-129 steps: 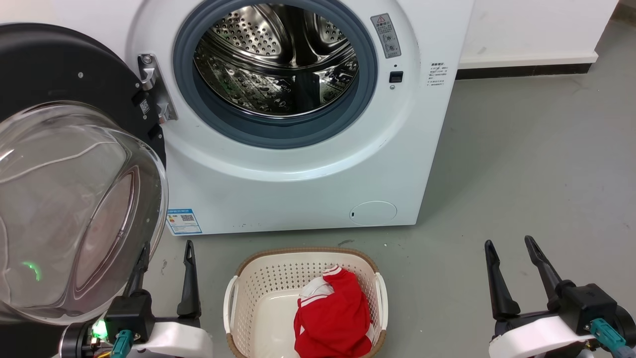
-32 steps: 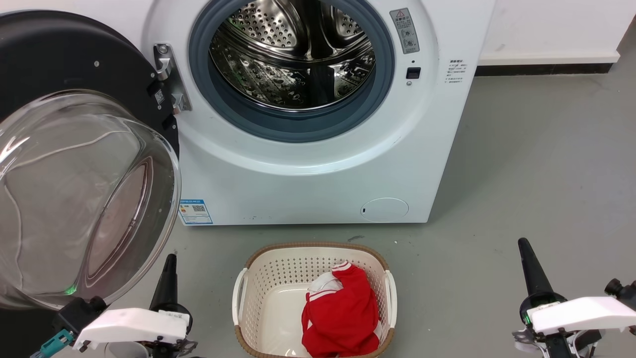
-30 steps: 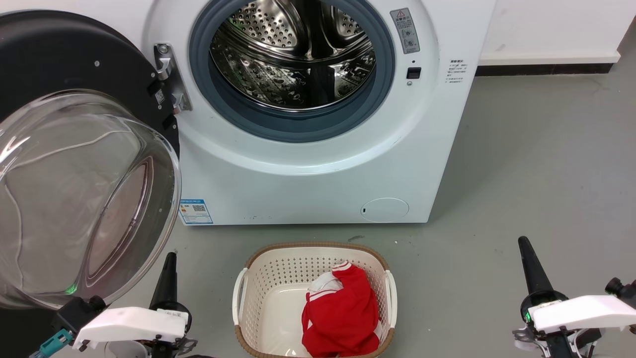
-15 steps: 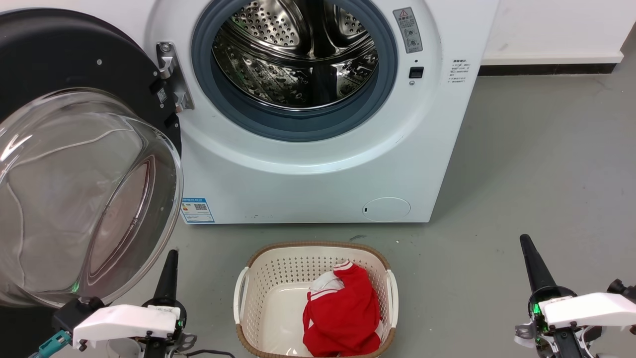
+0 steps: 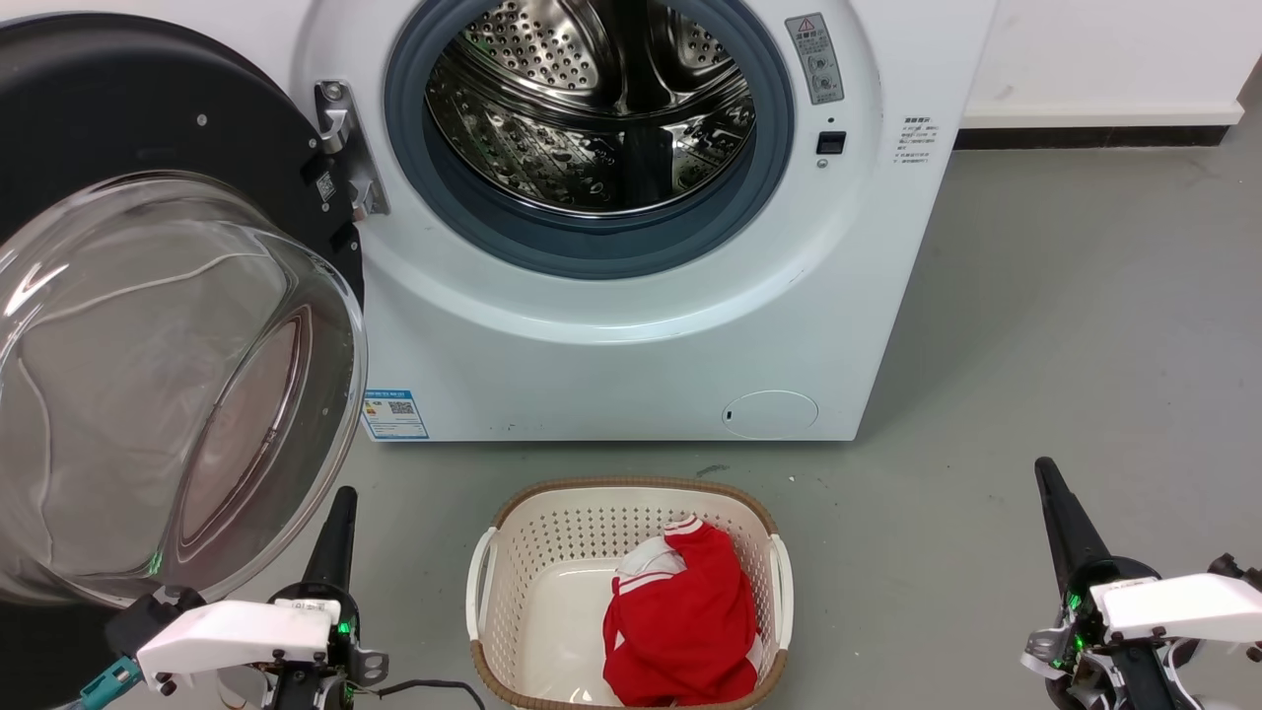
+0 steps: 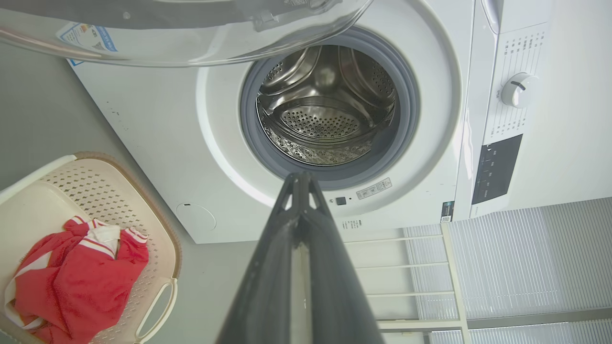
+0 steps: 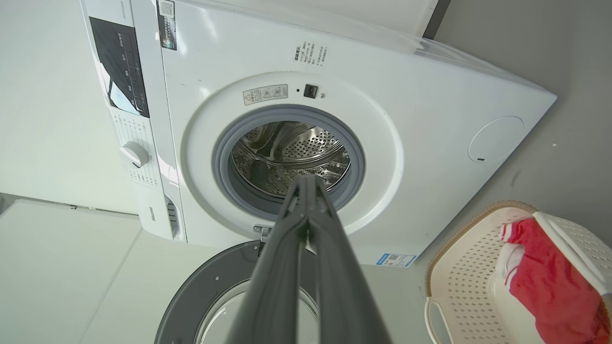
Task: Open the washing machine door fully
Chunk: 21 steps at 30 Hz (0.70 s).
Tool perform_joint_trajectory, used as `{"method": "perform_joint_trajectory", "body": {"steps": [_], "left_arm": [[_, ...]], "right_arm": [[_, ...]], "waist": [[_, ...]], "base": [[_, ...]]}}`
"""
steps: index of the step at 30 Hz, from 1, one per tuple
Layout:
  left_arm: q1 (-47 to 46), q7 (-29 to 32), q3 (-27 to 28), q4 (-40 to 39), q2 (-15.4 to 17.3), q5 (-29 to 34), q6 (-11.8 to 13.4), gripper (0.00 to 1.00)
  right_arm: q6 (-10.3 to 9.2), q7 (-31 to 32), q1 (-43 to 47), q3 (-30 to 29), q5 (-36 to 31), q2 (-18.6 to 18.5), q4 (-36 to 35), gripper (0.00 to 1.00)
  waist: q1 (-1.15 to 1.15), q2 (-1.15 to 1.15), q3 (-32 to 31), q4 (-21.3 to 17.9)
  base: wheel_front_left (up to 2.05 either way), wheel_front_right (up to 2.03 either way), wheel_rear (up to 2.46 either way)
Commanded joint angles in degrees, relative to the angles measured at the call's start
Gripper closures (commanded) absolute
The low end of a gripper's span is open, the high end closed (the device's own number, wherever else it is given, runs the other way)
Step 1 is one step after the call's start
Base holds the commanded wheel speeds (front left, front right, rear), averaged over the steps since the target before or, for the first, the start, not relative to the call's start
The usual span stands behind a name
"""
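Black-rimmed washing machine door (image 5: 168, 394) stands wide open, drum (image 5: 592, 108) exposed.

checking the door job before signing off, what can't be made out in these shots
- washing machine door: head view's left edge cuts off its far rim, so the swing angle is unclear.
- warning label: head view, print too small.
- red garment: head view, bunched in the laundry basket, type unclear.

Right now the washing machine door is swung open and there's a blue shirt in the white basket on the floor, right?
Not quite. The garment in the white basket is red, not blue, as the head view shows. The rest holds: the washing machine door is swung open, and the basket sits on the floor.
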Motion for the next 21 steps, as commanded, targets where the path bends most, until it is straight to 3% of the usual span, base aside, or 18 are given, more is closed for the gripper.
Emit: {"method": "perform_joint_trajectory", "body": {"steps": [1, 21], "left_arm": [[-1.3, 0.3, 0.2, -0.1, 0.0, -1.1, -0.4, 1.0], [-2.1, 2.5, 0.7, 0.8, -0.1, -10.4, -1.2, 1.0]], "right_arm": [[0.0, 0.1, -1.1, -0.2, 1.2, -0.2, -0.1, 1.0], [-0.01, 2.3, -2.2, -1.2, 9.9, 0.1, 1.0, 1.0]], "waist": [[0.0, 0.0, 0.0, 0.0], [0.0, 0.0, 0.2, 0.4]], "base": [[0.0, 0.0, 0.0], [0.0, 0.0, 0.0]]}}
